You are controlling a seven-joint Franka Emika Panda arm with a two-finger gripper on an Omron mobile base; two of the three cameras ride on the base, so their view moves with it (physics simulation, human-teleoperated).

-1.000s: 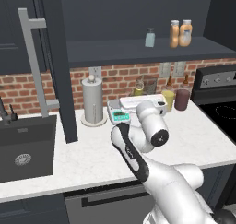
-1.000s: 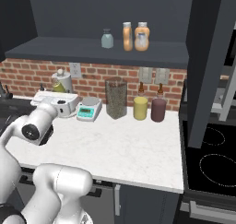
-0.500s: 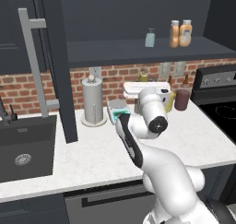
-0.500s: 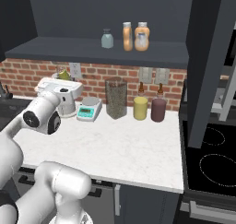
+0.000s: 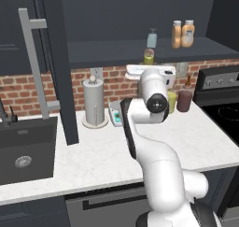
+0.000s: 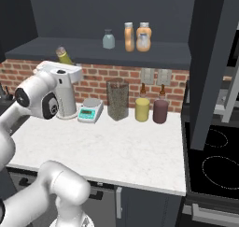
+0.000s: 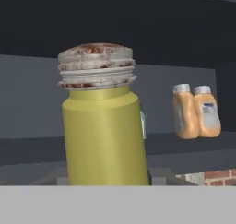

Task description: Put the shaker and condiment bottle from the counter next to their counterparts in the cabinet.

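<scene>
2 base views flank the arm, sharing cabinet (image 5: 140, 51) shelf; hand view close on shaker (image 7: 103, 126)

A kitchen: sink (image 5: 23, 149), stove (image 6: 212, 163), marble counter (image 6: 121, 151), brick backsplash (image 6: 98, 79).

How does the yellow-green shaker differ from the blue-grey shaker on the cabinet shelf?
The yellow-green shaker sits in the gripper, in front of the shelf edge; the blue-grey shaker stands on the cabinet shelf. The yellow-green one leans in the right base view; the blue-grey one is upright. Both are small capped cylinders.
</scene>
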